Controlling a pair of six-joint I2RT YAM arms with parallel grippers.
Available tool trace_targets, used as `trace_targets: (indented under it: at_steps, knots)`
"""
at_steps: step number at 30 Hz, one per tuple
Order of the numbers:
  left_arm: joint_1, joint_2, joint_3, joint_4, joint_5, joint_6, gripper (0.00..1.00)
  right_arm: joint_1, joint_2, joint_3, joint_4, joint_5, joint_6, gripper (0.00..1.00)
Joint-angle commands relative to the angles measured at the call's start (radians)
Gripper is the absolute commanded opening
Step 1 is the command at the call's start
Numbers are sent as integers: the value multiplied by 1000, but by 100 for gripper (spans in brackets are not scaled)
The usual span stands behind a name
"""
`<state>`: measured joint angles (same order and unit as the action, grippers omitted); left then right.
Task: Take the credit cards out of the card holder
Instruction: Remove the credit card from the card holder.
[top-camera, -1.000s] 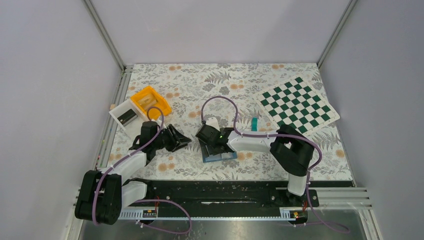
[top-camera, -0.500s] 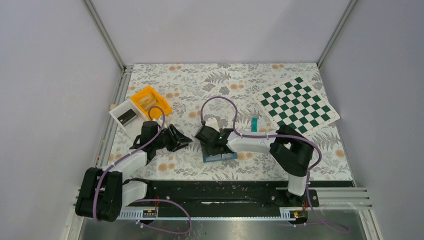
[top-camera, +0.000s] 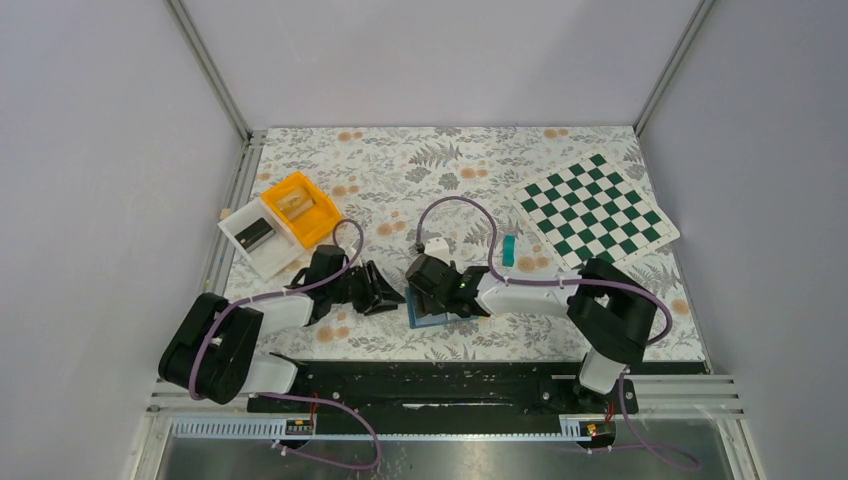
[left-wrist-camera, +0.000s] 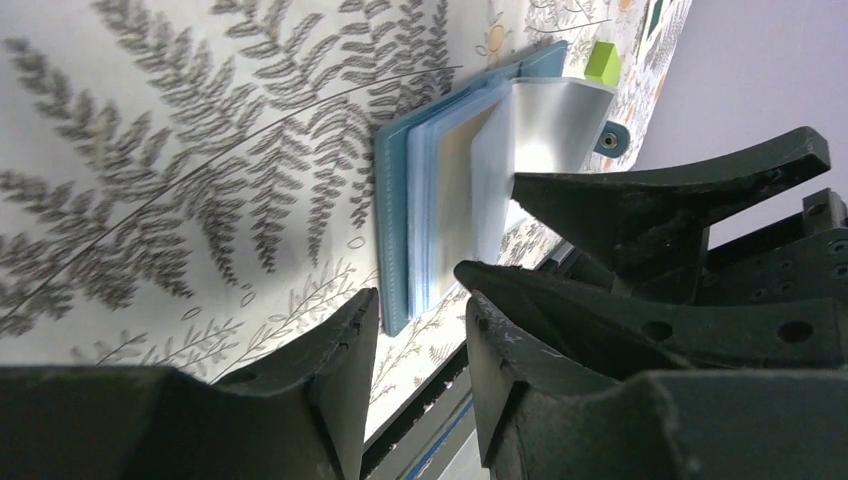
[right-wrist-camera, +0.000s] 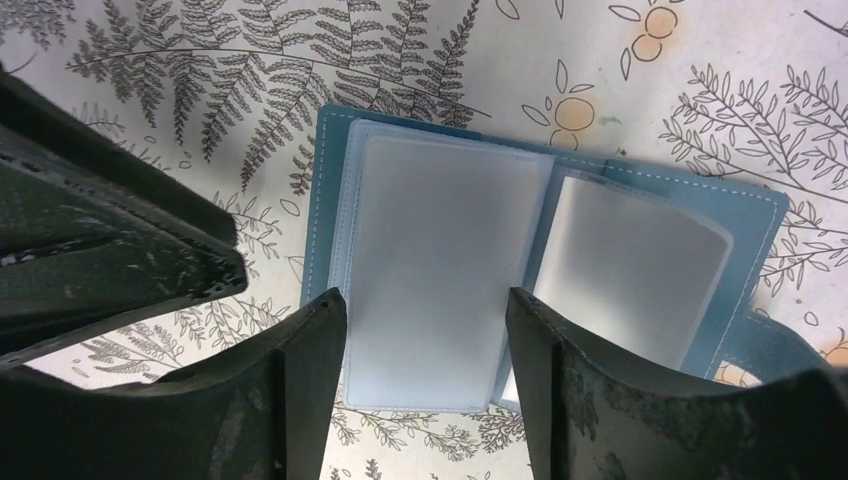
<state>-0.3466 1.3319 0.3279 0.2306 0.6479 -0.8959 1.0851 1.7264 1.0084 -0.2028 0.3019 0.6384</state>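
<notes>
I see the card holder (right-wrist-camera: 450, 260) lying open on the worktop (top-camera: 400, 170) near its front edge, clear sleeves up, between my two arms. My right pincer (right-wrist-camera: 428, 300) hovers over one sleeve with fingers apart. My left pincer (left-wrist-camera: 420, 295) sits just beside the holder's edge, also apart and empty, and a teal block lies farther back.

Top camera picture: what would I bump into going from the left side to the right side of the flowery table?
White rectangular plastic bin → orange plastic bin → black left gripper → flat blue card holder → small teal block → green-and-white checkered chessboard mat.
</notes>
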Motion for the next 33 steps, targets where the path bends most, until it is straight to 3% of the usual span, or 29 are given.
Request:
trace_targets:
  at_steps: [1, 11, 23, 33]
  knots:
    - [-35, 24, 54, 91, 5, -15, 37, -21, -68, -51, 105, -29, 47, 65]
    - [-97, 86, 82, 160, 1, -51, 31, -107, -156, -235, 347, -160, 125, 63]
    - [-163, 86, 112, 199, -27, -82, 26, -159, -204, -351, 482, -219, 192, 57]
    - [-182, 186, 161, 228, -58, -96, 11, -184, -240, -426, 575, -256, 239, 55]
